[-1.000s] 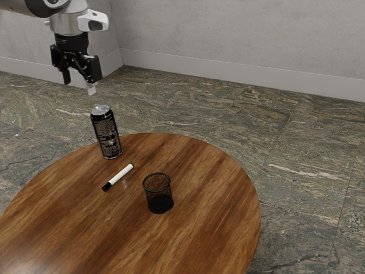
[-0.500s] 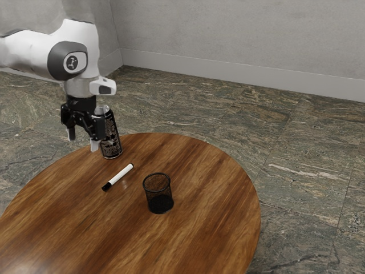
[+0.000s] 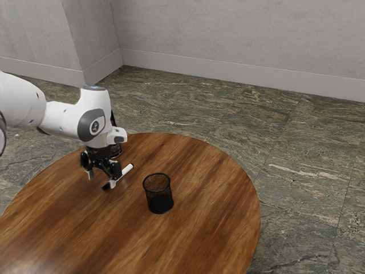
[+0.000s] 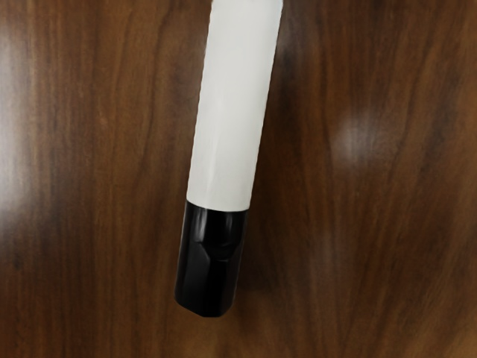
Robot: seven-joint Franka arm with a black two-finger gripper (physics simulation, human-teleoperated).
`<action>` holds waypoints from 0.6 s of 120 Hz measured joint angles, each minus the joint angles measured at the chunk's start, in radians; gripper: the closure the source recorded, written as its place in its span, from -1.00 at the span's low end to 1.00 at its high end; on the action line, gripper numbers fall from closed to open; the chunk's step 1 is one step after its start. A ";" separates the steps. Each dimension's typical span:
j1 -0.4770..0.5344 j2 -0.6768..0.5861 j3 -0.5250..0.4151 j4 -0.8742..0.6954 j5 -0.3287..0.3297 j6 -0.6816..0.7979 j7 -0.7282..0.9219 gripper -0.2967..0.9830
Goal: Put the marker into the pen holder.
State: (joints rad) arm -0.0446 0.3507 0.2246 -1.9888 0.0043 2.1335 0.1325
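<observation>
In the exterior view, the white arm (image 3: 63, 119) reaches in from the exterior view's left, and its black claw (image 3: 101, 178) is spread, low over the marker (image 3: 127, 169). The marker lies on the round wooden worktop (image 3: 199, 228); one pale fingertip (image 3: 112, 183) crosses in front of it near the cap (image 3: 105, 186), and whether they touch I cannot tell. That view also gives the far end of the marker, with its small dark tip. The wrist view brings the cap up close: black, glossy, with flat facets, joined to a smooth white barrel that runs out of frame, wood grain on both sides. From the exterior view comes the rest: the black mesh pen holder (image 3: 158, 197) upright and near the marker, toward the exterior view's right, and a dark can (image 3: 117, 150) mostly hidden behind the arm's hand.
</observation>
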 joint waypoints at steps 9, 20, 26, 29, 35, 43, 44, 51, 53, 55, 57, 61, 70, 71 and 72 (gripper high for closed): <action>-0.001 0.027 -0.001 0.012 -0.008 0.036 0.021 -0.54; -0.008 0.034 -0.002 0.015 -0.009 0.062 0.048 -0.52; -0.005 0.040 -0.002 0.021 -0.010 0.073 0.068 -0.51; -0.003 0.049 -0.002 0.034 -0.010 0.079 0.079 -0.51; -0.002 0.074 -0.003 0.063 -0.013 0.088 0.098 -0.51; 0.002 0.102 -0.002 0.088 -0.026 0.097 0.120 -0.52; 0.002 0.105 -0.002 0.089 -0.027 0.098 0.123 -0.52; 0.006 0.115 -0.002 0.095 -0.036 0.103 0.141 -0.52; 0.006 0.118 -0.002 0.095 -0.040 0.104 0.145 -0.52; 0.007 0.120 -0.002 0.096 -0.045 0.106 0.150 -0.51; 0.007 0.121 -0.002 0.096 -0.051 0.107 0.154 -0.50; 0.007 0.123 -0.002 0.097 -0.061 0.109 0.162 -0.46; 0.008 0.125 -0.002 0.096 -0.080 0.112 0.178 -0.29; 0.008 0.125 -0.002 0.096 -0.081 0.112 0.180 -0.27; 0.008 0.125 -0.002 0.096 -0.083 0.113 0.182 -0.24</action>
State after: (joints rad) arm -0.0362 0.4758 0.2224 -1.8928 -0.0785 2.2463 0.3143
